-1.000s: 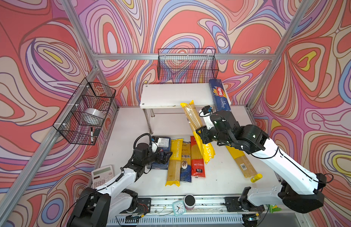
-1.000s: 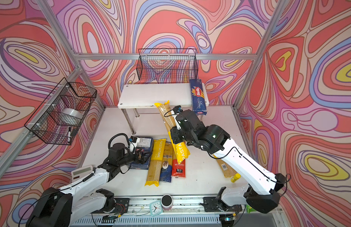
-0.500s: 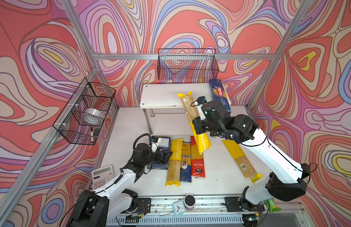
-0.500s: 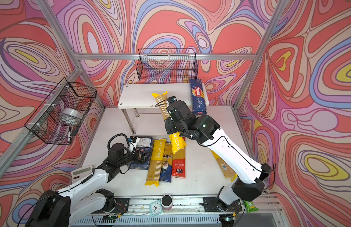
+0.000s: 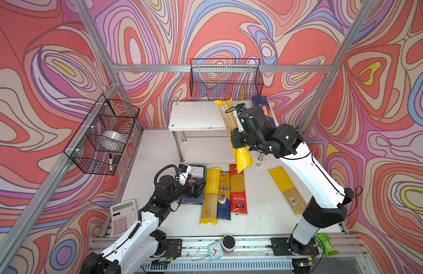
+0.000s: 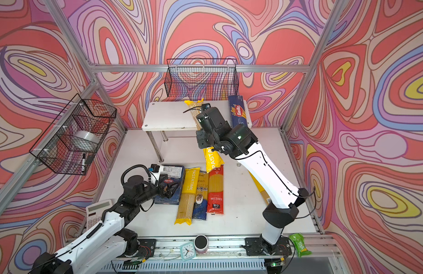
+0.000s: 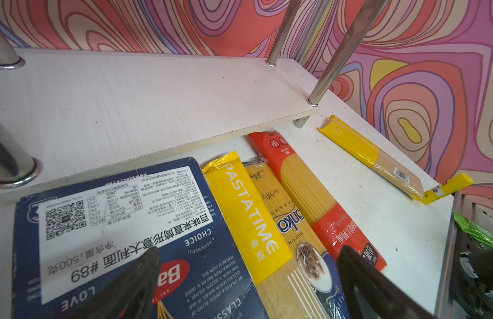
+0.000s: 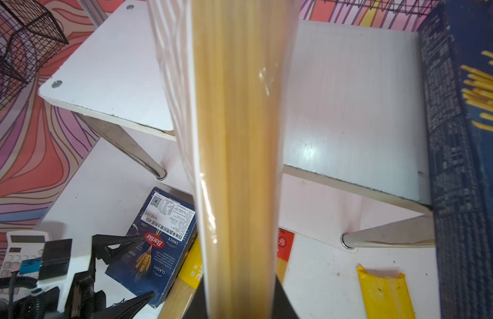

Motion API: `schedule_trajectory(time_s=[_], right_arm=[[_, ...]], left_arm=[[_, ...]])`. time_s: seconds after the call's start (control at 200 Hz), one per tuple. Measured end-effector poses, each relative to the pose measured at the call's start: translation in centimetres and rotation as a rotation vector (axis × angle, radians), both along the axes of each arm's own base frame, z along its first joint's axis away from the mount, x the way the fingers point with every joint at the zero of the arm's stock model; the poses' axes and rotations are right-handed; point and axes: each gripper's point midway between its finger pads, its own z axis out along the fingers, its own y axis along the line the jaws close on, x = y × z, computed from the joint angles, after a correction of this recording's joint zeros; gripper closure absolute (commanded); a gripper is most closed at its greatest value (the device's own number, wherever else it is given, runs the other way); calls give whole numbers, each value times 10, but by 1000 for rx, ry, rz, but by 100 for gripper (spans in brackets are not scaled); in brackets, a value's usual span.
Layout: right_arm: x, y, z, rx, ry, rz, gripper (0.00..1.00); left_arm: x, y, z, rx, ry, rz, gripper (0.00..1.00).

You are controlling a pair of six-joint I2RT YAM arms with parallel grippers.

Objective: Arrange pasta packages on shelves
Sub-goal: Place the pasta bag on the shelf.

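While the right claw (image 5: 239,142) is pressed onto a long yellow bag (image 5: 243,159) about its middle, the pack stands tilted. Its far end is clear, glossy film with straight pale strands showing through, and it reaches over the top board of the rack (image 5: 194,116). Its near end, opaque yellow, hangs above the white table (image 5: 158,154). Whether the film touches the board cannot be told. The rack is two flat white rectangular boards with rounded corners, joined by round, shiny chrome legs (image 5: 179,147). A slim box (image 6: 237,111) of dark blue card lies flat at the right end of the top board, just right of the held pack. To the near left of the rack, the left claw (image 7: 249,252) hovers with its black pointed fingers (image 7: 146,276) spread wide. It is above a wide box (image 7: 115,234), also dark blue card with a white printed sticker, which lies flat on the table just near of the lower board. Right of that box, three soft film packs lie side by side, touching, lengthwise near to far: a second yellow bag (image 5: 211,189), a dark blue bag (image 5: 223,197) and a red bag (image 5: 237,189). A third yellow bag (image 5: 286,187) lies slantwise on the table, apart to the right.
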Motion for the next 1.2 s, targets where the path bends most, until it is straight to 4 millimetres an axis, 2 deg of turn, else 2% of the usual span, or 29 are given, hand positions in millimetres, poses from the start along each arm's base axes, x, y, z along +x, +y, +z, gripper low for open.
schedule_trajectory(time_s=[0.336,0.676,1.202], right_arm=[[35,-44,7,7,-12,-121,82],[67,-38,-2,1,-31,-124,81],[90,-48,19,-5,-136,-161,81]], left_arm=[[-3,7,10,4,-37,33,0],[-1,8,1,18,-9,40,0],[-1,8,-8,28,16,43,0]])
